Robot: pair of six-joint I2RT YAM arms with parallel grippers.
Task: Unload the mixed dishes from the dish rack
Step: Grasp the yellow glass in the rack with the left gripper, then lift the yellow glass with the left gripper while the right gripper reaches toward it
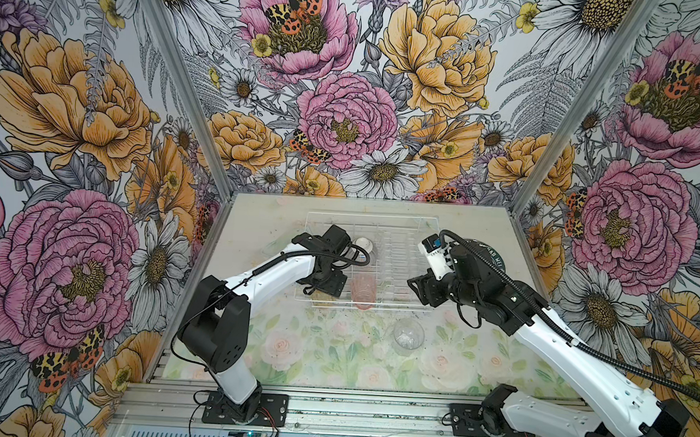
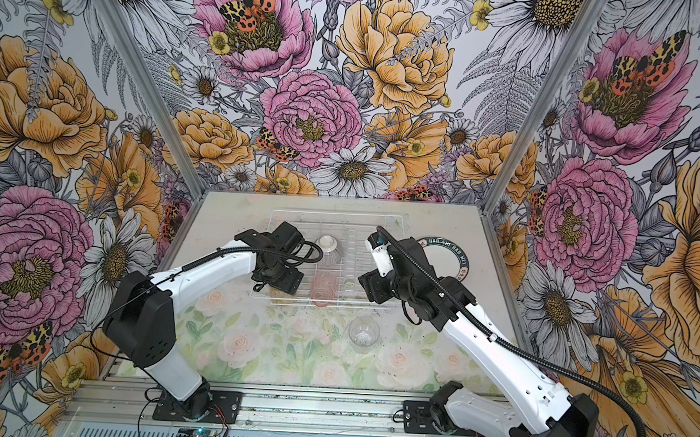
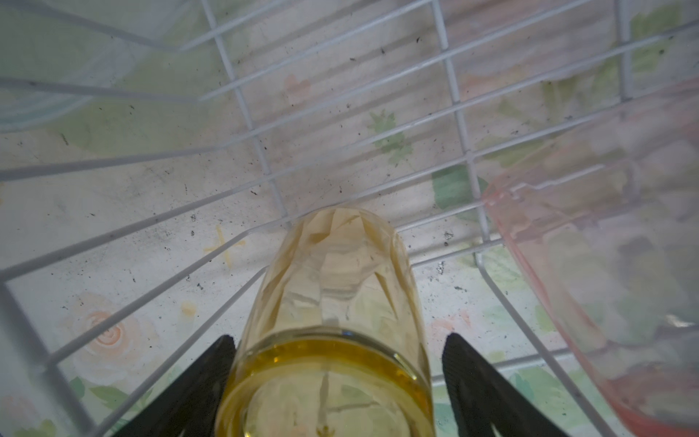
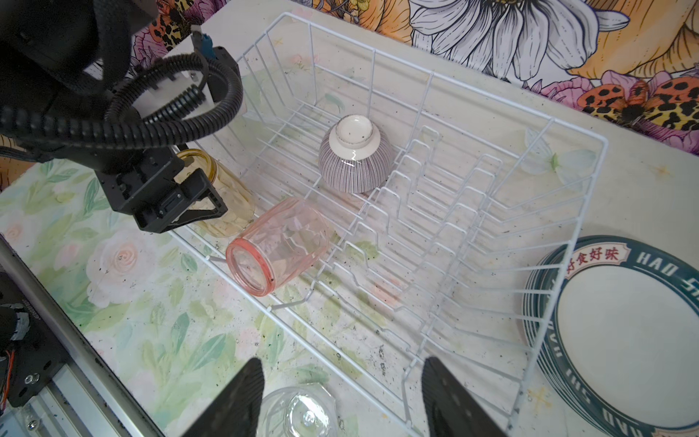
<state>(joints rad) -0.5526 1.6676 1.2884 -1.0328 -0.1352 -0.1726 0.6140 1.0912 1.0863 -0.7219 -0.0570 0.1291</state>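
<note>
The white wire dish rack (image 1: 373, 217) (image 4: 491, 98) holds three dishes. A yellow tumbler (image 3: 333, 302) (image 4: 227, 204) stands upside down at the rack's near left corner. My left gripper (image 3: 339, 338) (image 1: 325, 286) straddles its base, open; one finger touches the glass, the other stands just off it. A pink tumbler (image 1: 362, 291) (image 4: 280, 246) lies beside it. A grey-striped bowl (image 2: 329, 247) (image 4: 355, 159) sits upside down further back. My right gripper (image 4: 342, 360) (image 1: 417, 288) hovers open and empty over the rack's near right edge.
A clear tumbler (image 1: 408, 333) (image 4: 299, 412) stands on the floral mat in front of the rack. A stack of plates (image 2: 446, 256) (image 4: 624, 333) with dark green lettered rims lies on the table right of the rack, partly behind the right arm.
</note>
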